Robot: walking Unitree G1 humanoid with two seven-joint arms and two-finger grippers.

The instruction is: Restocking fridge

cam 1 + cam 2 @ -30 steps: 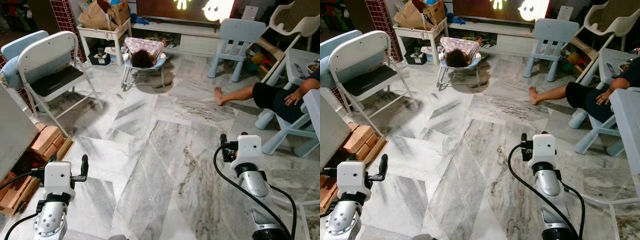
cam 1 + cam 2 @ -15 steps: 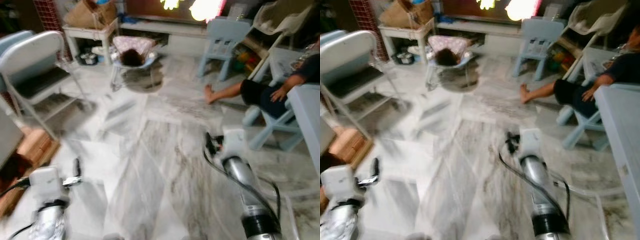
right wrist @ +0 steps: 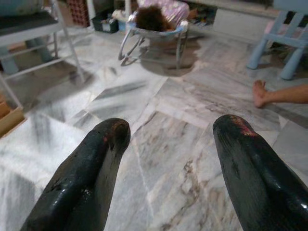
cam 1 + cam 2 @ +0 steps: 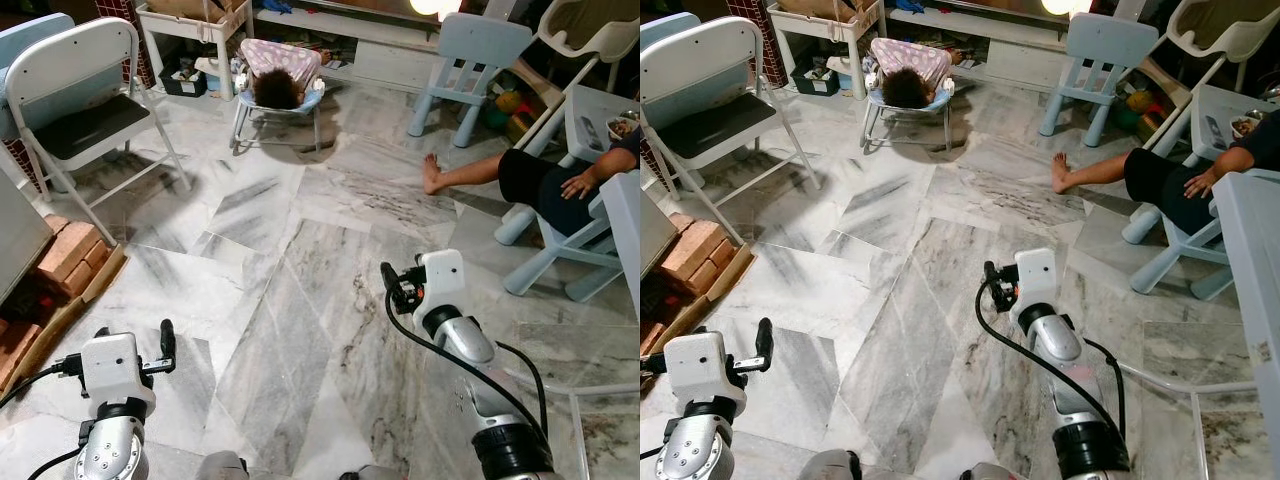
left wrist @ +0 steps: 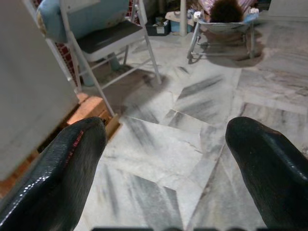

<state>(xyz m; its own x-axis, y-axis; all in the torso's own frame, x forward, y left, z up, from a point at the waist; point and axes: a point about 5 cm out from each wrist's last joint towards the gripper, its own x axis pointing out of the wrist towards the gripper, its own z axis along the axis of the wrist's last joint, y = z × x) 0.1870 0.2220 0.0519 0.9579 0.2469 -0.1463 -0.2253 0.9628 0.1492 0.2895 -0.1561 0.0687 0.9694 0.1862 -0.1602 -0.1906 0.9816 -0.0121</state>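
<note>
Left eye view, looking down on a marble floor (image 4: 290, 300), wide and bare in the middle. At near left, the left gripper (image 5: 167, 129), fingers spread wide and holding nothing. At near right, the right gripper (image 3: 172, 126), fingers likewise spread and empty, with a black cable (image 4: 440, 345) looping along its arm. No item for restocking in either one.

Cannot tell where the fridge is. Possibly the grey flat panel (image 4: 15, 240) at the left edge, but not sure. Just beside this panel, a stack of bricks (image 4: 75, 262) on the floor. Farther along the left side, a white folding chair (image 4: 85, 100). At far middle, a baby bouncer (image 4: 278, 85) with a small child lying in it. At right, a person on a low stool, one bare leg (image 4: 470, 178) stretched out over the floor. Behind it, a small blue chair (image 4: 480, 50).

Judged as a walking or searching step, very early in the task, with nothing carried yet.

Main danger from here: walking straight ahead, toward the bouncer and the child. Also stepping on the stretched leg when turning to the right. On the left, catching the chair legs or stumbling on the bricks. Some risk also of the loose cable snagging on furniture when passing close. Better to move slowly, through the open middle of the floor, well apart from both people.
</note>
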